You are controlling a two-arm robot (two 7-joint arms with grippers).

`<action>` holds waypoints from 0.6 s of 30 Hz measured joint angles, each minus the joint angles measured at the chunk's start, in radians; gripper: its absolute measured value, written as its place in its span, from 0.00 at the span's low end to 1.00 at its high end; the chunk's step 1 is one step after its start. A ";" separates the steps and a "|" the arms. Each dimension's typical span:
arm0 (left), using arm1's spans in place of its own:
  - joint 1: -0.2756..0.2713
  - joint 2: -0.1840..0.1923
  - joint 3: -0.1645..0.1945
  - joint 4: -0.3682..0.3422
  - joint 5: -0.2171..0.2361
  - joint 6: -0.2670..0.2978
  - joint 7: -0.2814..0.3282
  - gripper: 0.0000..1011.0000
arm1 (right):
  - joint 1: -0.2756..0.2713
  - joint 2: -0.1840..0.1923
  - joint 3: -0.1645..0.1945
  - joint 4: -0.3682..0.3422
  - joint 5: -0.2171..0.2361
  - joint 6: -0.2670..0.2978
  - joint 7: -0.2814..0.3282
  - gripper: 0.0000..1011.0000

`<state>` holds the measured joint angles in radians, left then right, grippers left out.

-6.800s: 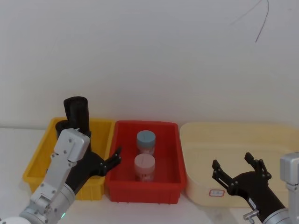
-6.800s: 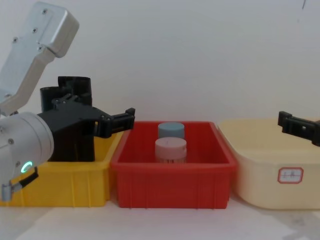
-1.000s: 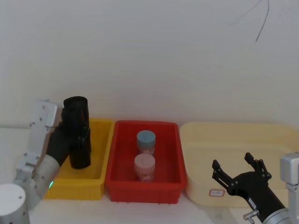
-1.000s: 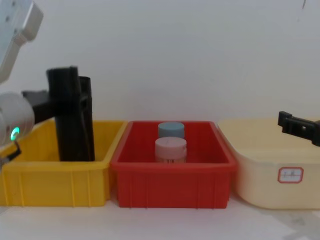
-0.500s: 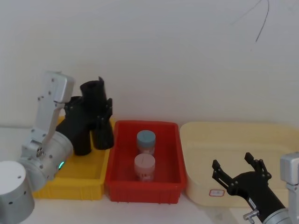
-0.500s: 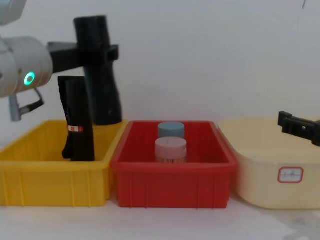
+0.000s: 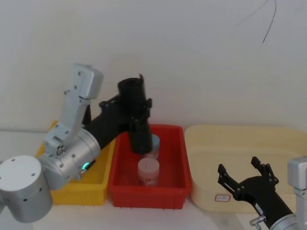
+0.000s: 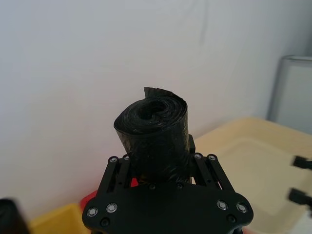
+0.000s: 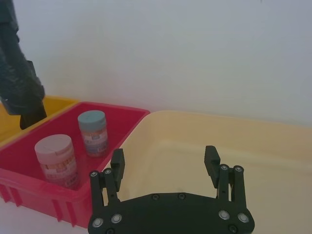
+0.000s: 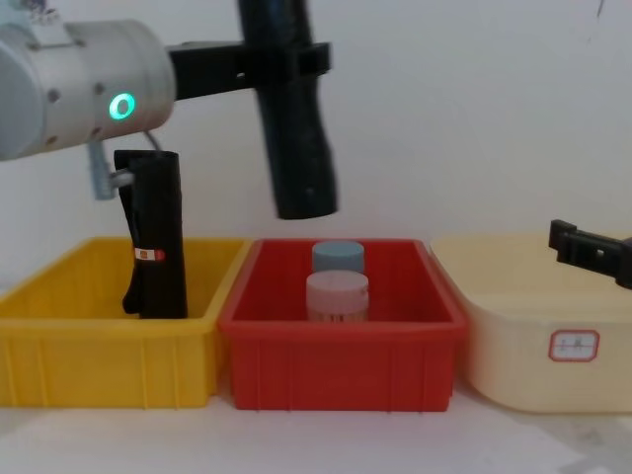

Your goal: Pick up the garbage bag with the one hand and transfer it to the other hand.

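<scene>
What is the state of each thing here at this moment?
garbage bag: held in the air over the red bin, slightly tilted.
left gripper: shut on the garbage bag.
right gripper: open, empty, by the cream bin.
labelled roll: standing in the yellow bin.
blue-lidded jar: upright, closed, in the red bin.
pink-lidded jar: upright, closed, in the red bin.

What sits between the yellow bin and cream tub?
Chest view: the red bin, holding a pink-lidded jar before a blue-lidded jar; the left gripper holds the garbage bag above it.
</scene>
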<state>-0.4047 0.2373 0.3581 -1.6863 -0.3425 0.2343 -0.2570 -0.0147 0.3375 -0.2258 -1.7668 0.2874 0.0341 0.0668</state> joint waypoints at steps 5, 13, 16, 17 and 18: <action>-0.021 -0.014 0.029 0.012 -0.018 0.000 -0.043 0.49 | 0.000 0.000 0.000 0.000 0.000 0.000 0.000 0.99; -0.071 -0.050 0.090 0.065 -0.044 -0.015 -0.119 0.49 | 0.000 0.000 0.000 0.000 0.000 0.000 0.000 0.99; -0.089 -0.065 0.109 0.091 -0.049 -0.024 -0.142 0.49 | 0.000 0.000 0.000 0.000 0.000 0.000 0.000 0.99; -0.101 -0.075 0.121 0.109 -0.051 -0.029 -0.153 0.49 | 0.000 0.000 0.000 0.000 0.000 0.000 0.000 0.99; -0.108 -0.081 0.128 0.118 -0.053 -0.034 -0.162 0.49 | 0.000 0.000 0.000 0.000 0.000 0.000 0.000 0.99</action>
<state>-0.5126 0.1560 0.4863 -1.5680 -0.3952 0.2000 -0.4185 -0.0146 0.3375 -0.2259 -1.7667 0.2874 0.0341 0.0668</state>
